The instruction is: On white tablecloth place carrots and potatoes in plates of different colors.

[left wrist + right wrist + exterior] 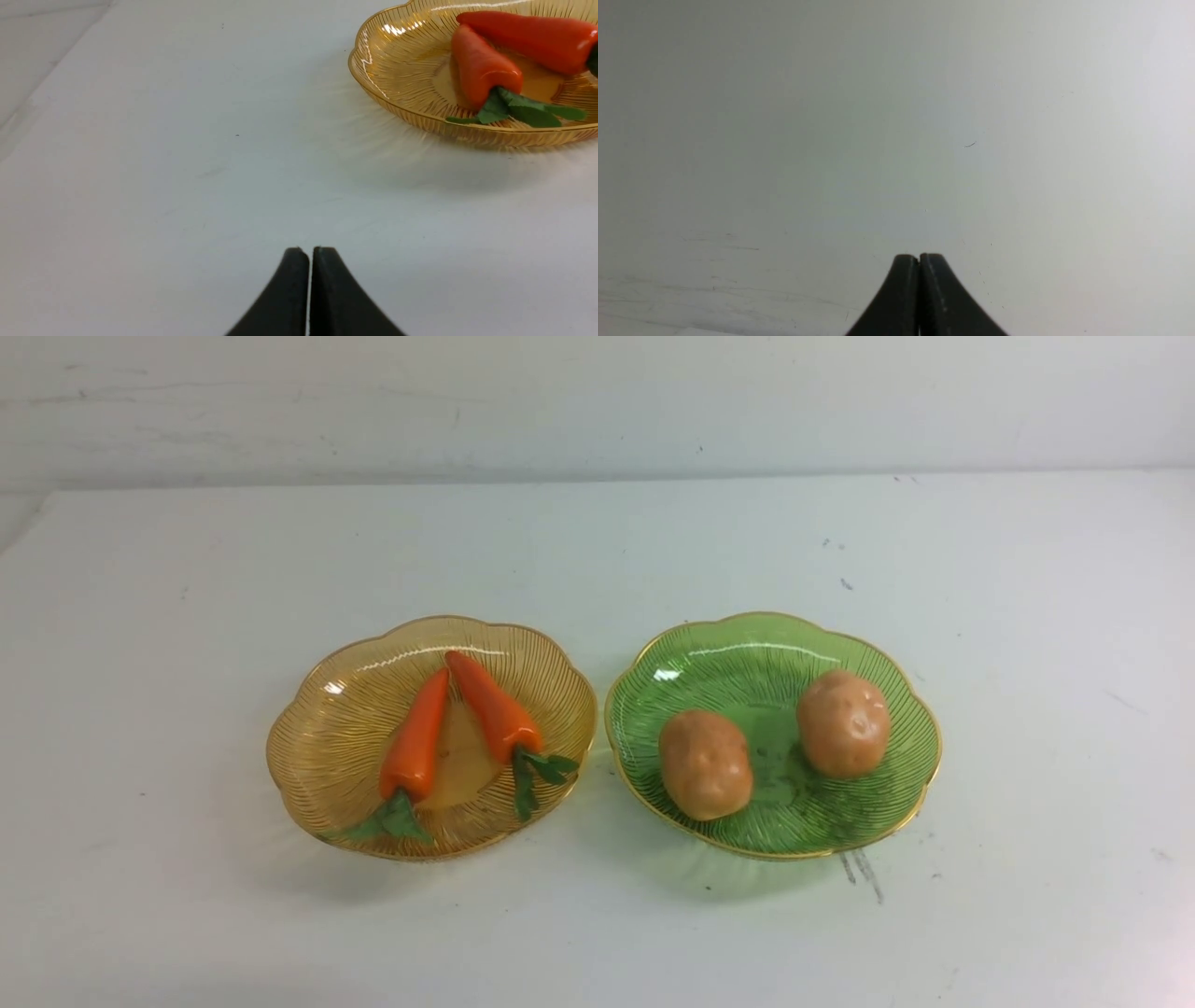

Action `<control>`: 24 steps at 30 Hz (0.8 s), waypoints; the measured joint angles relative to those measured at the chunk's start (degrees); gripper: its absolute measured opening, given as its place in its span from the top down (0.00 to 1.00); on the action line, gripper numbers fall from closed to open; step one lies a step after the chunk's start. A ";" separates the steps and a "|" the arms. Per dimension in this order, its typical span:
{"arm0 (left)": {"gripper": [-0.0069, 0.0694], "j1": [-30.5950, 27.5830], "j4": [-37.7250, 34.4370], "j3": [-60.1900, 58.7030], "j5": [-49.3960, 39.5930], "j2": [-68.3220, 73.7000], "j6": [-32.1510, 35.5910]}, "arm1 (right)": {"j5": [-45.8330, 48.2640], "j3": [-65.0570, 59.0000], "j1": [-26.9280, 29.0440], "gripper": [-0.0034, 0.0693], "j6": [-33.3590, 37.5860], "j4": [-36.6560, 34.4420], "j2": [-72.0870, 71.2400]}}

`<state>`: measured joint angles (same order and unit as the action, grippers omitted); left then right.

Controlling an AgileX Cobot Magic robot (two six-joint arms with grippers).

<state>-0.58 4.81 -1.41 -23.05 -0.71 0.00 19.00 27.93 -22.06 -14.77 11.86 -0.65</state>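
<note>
Amber plate (317, 747) holding 2 carrots (415, 739), green plate (896, 775) holding 2 potatoes (706, 764), side by side on white worktop (597, 551). Left gripper (309, 252) and right gripper (919, 257) pressed closed, empty, clear of both. Likely risk: a stray sweep nudging a plate, rolling potatoes out.

Orange carrots (457, 723) with green tops, ribbed amber plate (327, 747), ribbed green plate (896, 793), tan potatoes (775, 742), white tablecloth (597, 551)
</note>
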 joint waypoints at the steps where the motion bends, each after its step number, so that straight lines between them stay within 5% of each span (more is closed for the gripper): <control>1: 0.91 0.00 0.00 0.00 0.00 0.00 0.00 | 0.00 0.00 0.00 0.97 -0.16 0.00 0.00; 18: 0.91 0.00 0.00 0.00 0.05 0.00 0.00 | 0.35 -2.14 0.65 0.97 -0.60 0.27 0.00; 24: 0.91 0.00 0.00 0.00 0.05 0.00 0.00 | 0.70 -18.88 13.82 0.97 0.33 2.19 0.00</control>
<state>-0.58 4.81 -1.41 -23.01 -0.71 0.00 19.71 9.06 -8.24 -14.44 14.05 -0.65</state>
